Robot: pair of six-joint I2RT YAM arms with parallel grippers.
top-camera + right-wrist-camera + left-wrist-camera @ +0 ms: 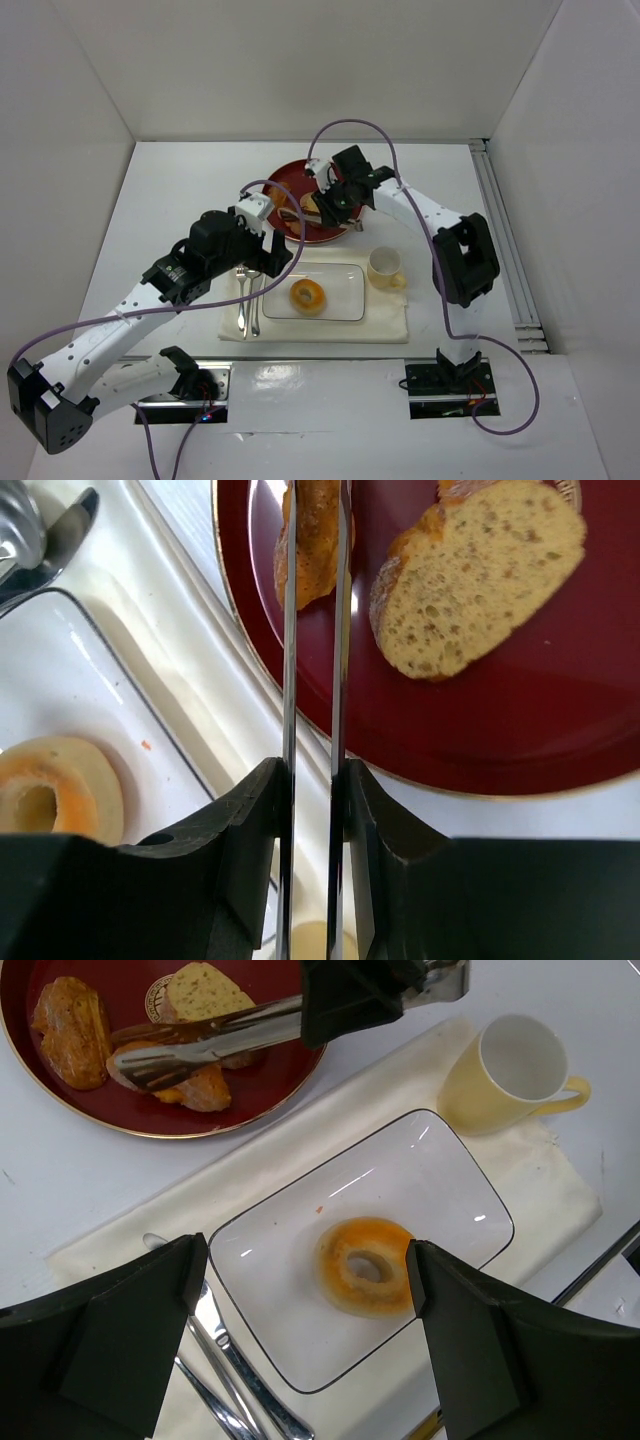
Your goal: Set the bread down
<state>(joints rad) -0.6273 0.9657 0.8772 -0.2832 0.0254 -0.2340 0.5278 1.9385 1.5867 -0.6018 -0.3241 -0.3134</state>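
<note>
My wide-open left jaws could pinch the bread (365, 1265), seemingly light, soft and crushable, gently across its ring at 9 and 3 o'clock; right jaws clamp tongs (230, 1040).

A robotics test cell in a laboratory is indicated. The white tabletop (180, 180) is enclosed by plain white panel walls (300, 60), and an aluminium rail (505, 240) is fitted along its right edge. A left arm (130, 320) and a right arm (440, 220) are bolted to metal base plates (450, 385), with purple cables (520, 400) left exposed. A dining setting is laid out: cream cloth (385, 320), rectangular plate (345, 275) bearing the bread (308, 295), cup (385, 268), cutlery (248, 300).
</note>
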